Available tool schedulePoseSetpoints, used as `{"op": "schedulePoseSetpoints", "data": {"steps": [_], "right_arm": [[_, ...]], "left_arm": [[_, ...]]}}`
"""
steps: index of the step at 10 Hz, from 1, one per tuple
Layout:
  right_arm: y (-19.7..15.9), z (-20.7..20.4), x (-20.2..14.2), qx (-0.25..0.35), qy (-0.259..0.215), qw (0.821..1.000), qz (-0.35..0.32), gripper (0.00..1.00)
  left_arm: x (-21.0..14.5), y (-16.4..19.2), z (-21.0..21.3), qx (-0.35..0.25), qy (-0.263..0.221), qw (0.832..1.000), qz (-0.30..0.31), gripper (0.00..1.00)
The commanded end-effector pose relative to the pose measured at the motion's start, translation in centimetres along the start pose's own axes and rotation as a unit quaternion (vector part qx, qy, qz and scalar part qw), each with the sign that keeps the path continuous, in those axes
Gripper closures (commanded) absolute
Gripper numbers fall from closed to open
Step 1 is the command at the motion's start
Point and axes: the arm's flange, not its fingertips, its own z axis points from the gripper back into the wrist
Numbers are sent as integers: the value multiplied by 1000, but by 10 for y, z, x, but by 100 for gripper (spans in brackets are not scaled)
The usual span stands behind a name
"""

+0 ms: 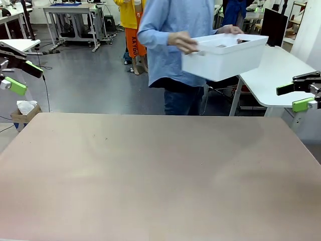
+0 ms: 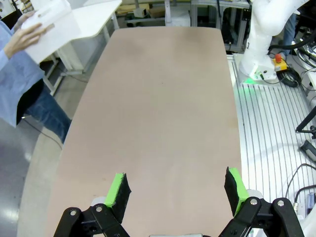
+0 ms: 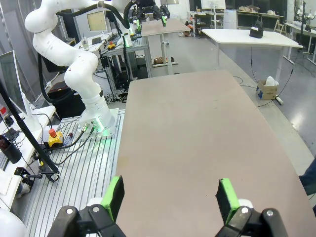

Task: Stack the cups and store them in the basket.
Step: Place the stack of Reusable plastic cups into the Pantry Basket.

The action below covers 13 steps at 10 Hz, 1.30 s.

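While the basket is held up in the person's hands beyond the table's far edge, both grippers are kept wide apart w/ nothing between pads: left gripper at left edge, right gripper at right edge.

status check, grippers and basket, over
Left gripper open, right gripper open, both empty. Basket in person's hands, off the table. Nothing in the way.
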Motion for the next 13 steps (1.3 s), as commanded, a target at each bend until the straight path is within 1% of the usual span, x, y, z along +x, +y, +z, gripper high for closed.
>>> {"op": "schedulePoseSetpoints", "data": {"steps": [1,13], "right_arm": [[0,0,4,-4,-1,1000,-7,0],[0,0,4,-4,-1,1000,-7,0]], "left_arm": [[1,1,0,-3,-7,1000,-7,0],[1,1,0,-3,-7,1000,-7,0]]}}
